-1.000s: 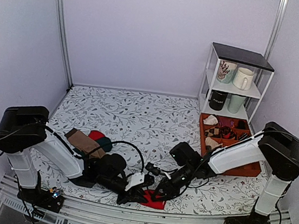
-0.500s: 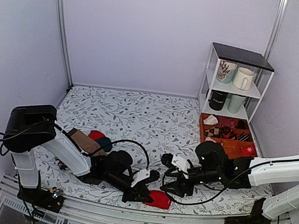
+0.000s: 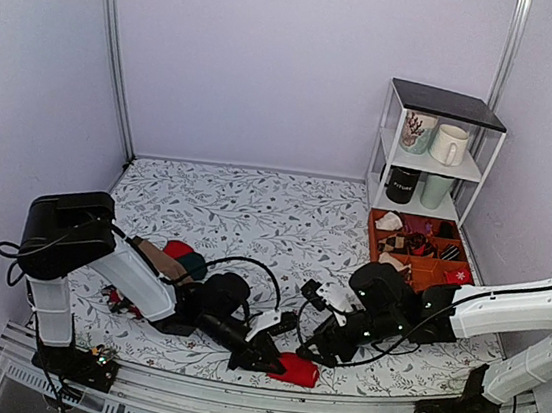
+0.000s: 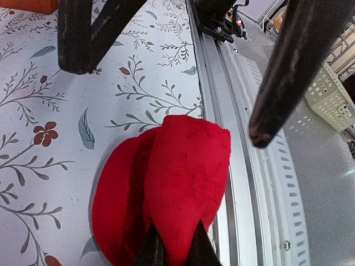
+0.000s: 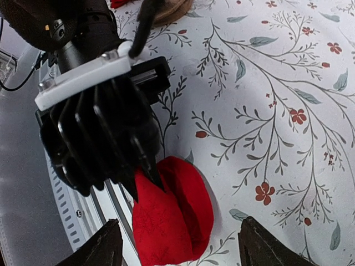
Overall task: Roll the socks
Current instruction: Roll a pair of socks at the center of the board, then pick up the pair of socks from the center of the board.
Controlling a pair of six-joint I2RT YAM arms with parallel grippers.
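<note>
The red socks [image 3: 294, 369] lie as one folded bundle at the table's front edge, just behind the metal rail; the pale end is hidden. My left gripper [image 3: 263, 357] is shut on the bundle's left end, its fingertips pinching a red fold in the left wrist view [image 4: 173, 250]. The bundle fills the lower middle of that view [image 4: 183, 166]. My right gripper [image 3: 313, 349] is open and hovers just above and behind the socks, one finger on each side, touching nothing. In the right wrist view the socks [image 5: 177, 213] lie between its fingers [image 5: 97, 248], with the left gripper [image 5: 145, 173] on them.
A tan-brown sock [image 3: 152, 256] and a dark green sock [image 3: 191, 266] lie at the left behind my left arm. An orange tray [image 3: 464, 312] of small items and a white shelf [image 3: 440, 104] with mugs stand at the right. The metal rail [image 3: 232, 403] runs along the front edge.
My right gripper let go of the socks, drew back to the right, and now hovers open over them again. My left gripper has stayed shut on the socks.
</note>
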